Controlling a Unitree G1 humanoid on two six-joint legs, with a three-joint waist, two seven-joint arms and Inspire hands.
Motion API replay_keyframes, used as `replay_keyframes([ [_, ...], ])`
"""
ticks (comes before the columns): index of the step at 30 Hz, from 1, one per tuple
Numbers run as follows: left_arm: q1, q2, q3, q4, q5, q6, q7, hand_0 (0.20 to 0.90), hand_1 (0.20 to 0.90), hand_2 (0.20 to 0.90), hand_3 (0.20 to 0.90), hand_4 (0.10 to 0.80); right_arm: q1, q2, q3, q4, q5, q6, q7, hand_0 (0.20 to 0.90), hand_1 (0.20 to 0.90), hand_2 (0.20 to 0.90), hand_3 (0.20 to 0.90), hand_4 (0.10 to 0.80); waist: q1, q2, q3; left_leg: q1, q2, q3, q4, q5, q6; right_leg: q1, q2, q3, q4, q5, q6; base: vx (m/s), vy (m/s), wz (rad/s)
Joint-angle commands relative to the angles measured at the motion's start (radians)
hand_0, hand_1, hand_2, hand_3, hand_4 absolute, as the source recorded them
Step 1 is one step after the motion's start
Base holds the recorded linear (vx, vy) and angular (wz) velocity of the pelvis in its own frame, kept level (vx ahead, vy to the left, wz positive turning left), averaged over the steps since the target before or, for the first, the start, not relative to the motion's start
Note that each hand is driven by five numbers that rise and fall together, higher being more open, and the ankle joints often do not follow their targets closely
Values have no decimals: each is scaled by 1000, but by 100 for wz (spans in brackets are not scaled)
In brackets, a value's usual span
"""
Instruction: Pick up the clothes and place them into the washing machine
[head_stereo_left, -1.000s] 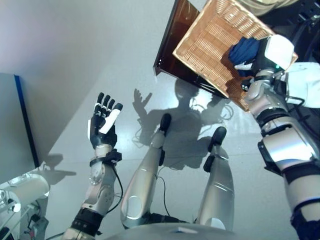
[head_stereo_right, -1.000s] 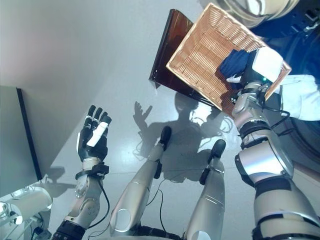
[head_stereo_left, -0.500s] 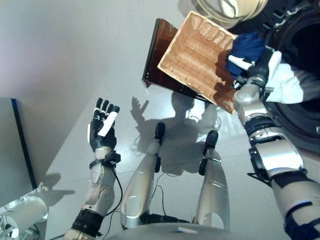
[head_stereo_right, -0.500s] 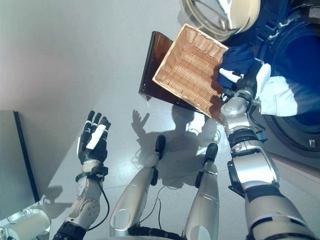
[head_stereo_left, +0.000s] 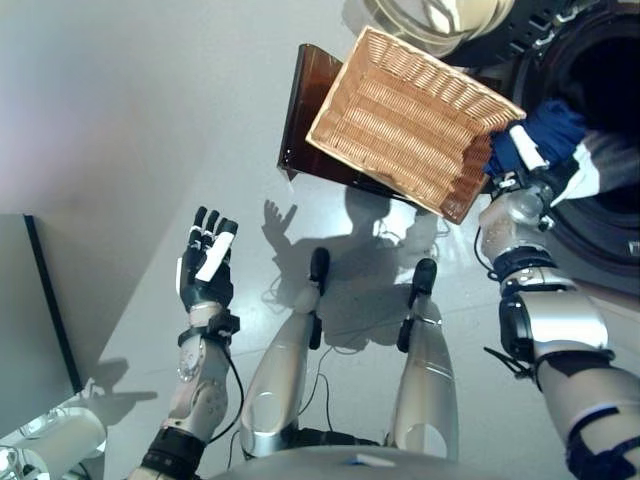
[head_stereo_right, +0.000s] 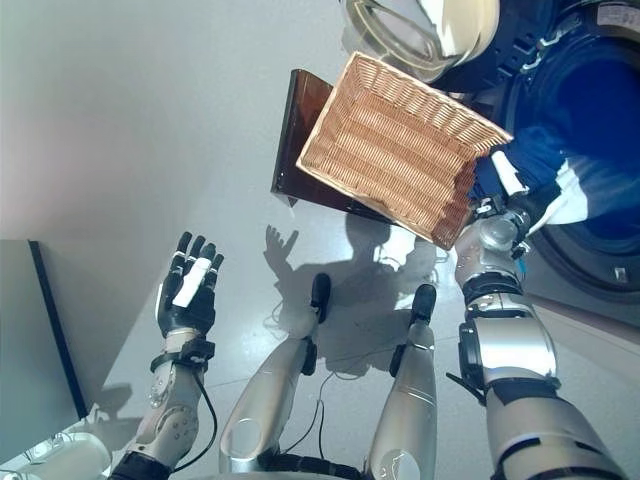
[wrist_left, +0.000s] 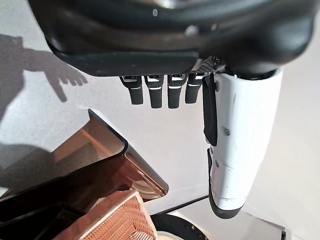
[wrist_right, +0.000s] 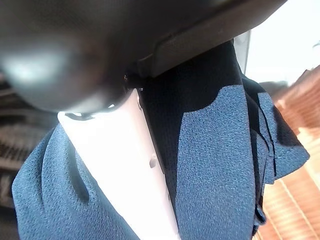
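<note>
My right hand (head_stereo_left: 535, 180) is shut on a dark blue garment (head_stereo_left: 545, 130) and holds it up at the washing machine's round opening (head_stereo_right: 600, 110), just past the right corner of the wicker basket (head_stereo_left: 410, 115). In the right wrist view the blue cloth (wrist_right: 220, 165) bunches around the white-covered thumb (wrist_right: 125, 170). The basket rests on the dark brown box (head_stereo_left: 298, 110) and shows bare wicker inside. My left hand (head_stereo_left: 205, 265) is open and empty, raised over the floor at the left; its straight fingers (wrist_left: 160, 92) show in the left wrist view.
The machine's round glass door (head_stereo_right: 420, 30) stands open above the basket. A white cloth (head_stereo_right: 575, 200) lies at the drum's rim beside my right hand. A dark-edged panel (head_stereo_left: 50, 300) stands at the far left. Pale floor (head_stereo_left: 130, 120) lies left of the box.
My right hand has carried the blue garment from over the basket rightwards to the machine's opening. The camera has shifted. The left hand has stayed open.
</note>
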Motion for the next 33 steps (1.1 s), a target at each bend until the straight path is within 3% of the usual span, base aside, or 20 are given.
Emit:
replay_keyframes([
  [1,25,23,-34,-132,9,-55,-29,900,900,900,900,800,-147,-185,48,-24,9,-99,5,200,200,200,200,300,19,100,-5,-52,3,12,18,-12,-63,-24,-31,-13,88,-138,0,5,-4,-10],
  [15,6,35,-102,-189,25,-60,-43,900,900,900,900,800,-342,-448,139,75,63,-72,21,200,200,200,200,300,57,179,-5,-131,-14,12,-9,12,-76,-171,-55,15,186,-178,3,26,-12,6],
  [33,-33,12,-140,-206,30,-63,-22,900,900,900,900,800,-603,-608,266,102,226,-104,9,200,200,200,200,300,84,240,-5,-229,-48,25,-31,25,-86,-370,-80,92,330,-244,6,29,-26,9],
])
